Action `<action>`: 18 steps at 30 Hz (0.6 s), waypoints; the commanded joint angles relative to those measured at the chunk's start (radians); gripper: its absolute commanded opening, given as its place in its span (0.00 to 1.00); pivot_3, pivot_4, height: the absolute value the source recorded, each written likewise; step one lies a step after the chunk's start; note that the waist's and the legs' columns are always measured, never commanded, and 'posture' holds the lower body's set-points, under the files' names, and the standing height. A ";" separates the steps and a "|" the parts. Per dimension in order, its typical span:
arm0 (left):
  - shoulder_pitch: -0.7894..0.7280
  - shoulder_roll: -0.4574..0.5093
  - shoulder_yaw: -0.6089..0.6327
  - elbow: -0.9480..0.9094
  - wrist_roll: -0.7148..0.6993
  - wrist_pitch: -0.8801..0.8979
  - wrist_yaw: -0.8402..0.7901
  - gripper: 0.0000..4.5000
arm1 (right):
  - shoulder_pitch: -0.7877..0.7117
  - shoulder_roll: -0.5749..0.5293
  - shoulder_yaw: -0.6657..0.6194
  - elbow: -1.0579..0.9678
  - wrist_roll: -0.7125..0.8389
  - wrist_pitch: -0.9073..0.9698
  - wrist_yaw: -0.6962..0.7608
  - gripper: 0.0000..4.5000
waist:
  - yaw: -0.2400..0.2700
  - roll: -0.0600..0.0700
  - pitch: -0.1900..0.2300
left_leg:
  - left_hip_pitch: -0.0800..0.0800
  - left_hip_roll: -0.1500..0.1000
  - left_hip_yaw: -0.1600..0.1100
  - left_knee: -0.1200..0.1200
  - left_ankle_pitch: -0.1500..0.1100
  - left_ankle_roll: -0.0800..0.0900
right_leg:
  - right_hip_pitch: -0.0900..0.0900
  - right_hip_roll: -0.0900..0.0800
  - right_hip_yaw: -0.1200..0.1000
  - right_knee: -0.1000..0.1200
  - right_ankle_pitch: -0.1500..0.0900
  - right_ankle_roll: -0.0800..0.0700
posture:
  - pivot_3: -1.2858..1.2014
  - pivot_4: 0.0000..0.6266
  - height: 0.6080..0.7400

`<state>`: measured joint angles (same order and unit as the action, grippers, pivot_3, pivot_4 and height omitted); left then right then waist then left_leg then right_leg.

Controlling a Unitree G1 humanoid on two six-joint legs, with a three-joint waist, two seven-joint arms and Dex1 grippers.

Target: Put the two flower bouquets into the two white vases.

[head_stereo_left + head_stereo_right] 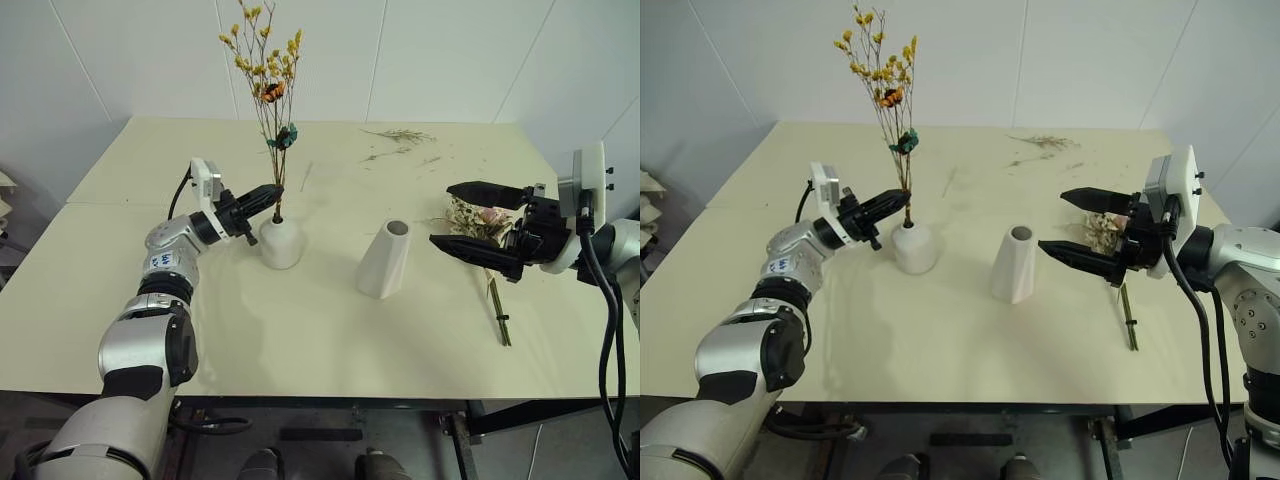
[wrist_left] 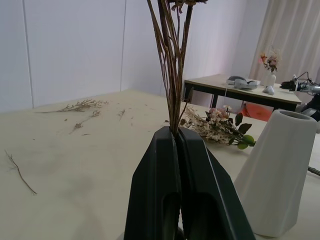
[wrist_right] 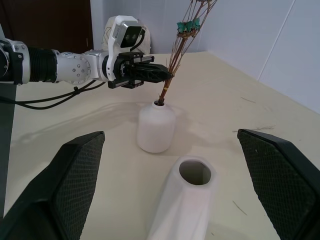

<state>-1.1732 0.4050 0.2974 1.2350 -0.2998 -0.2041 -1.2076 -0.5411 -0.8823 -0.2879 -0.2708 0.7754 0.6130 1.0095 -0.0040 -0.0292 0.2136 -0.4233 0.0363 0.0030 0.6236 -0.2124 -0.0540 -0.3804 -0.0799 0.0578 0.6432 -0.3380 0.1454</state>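
Bright, even overhead light; soft shadows under vases on table [image 1: 330,330]; no glare, pics sharp w/ no blur.

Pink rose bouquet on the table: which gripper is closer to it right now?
Right. The right gripper hangs open high over the table, nearer the front than the pink rose bouquet, which lies flat. The left gripper is across the table, shut on the yellow sprig at the round vase.

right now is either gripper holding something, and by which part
The left gripper is shut on the thin bunch of yellow-orange dried flowers, pinching its stems just above the neck of the short round white vase. The right gripper is open, holding nothing.
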 commanded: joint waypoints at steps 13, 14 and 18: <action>0.021 0.026 -0.014 -0.018 0.029 0.007 -0.033 0.01 | 0.001 -0.005 -0.028 -0.030 0.015 -0.012 -0.016 1.00 | 0.001 0.000 0.000 | 0.000 0.000 0.000 0.000 0.000 0.001 | 0.000 0.000 0.000 -0.001 0.000 0.000 | 0.52 0.24 1.00; 0.022 0.027 -0.015 -0.014 0.034 0.002 -0.022 0.01 | -0.001 -0.003 -0.025 -0.028 0.014 -0.014 -0.016 1.00 | 0.000 0.000 0.000 | 0.000 0.000 0.000 0.000 -0.001 0.001 | 0.000 0.000 0.000 -0.001 0.000 0.000 | 0.52 0.24 1.00; 0.021 0.026 -0.018 -0.004 0.048 -0.005 0.003 0.05 | -0.005 0.001 -0.018 -0.023 0.010 -0.018 -0.015 1.00 | 0.000 0.000 0.000 | 0.000 0.000 0.000 0.000 -0.001 0.001 | 0.000 0.000 0.000 -0.001 0.000 0.000 | 0.52 0.24 1.00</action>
<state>-1.1500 0.4157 0.2767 1.2347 -0.2588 -0.1956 -1.2134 -0.5329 -0.8817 -0.2875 -0.2744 0.7753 0.6114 0.9977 -0.0036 -0.0293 0.2136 -0.4236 0.0363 0.0030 0.6235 -0.2130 -0.0530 -0.3805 -0.0799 0.0578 0.6427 -0.3380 0.1454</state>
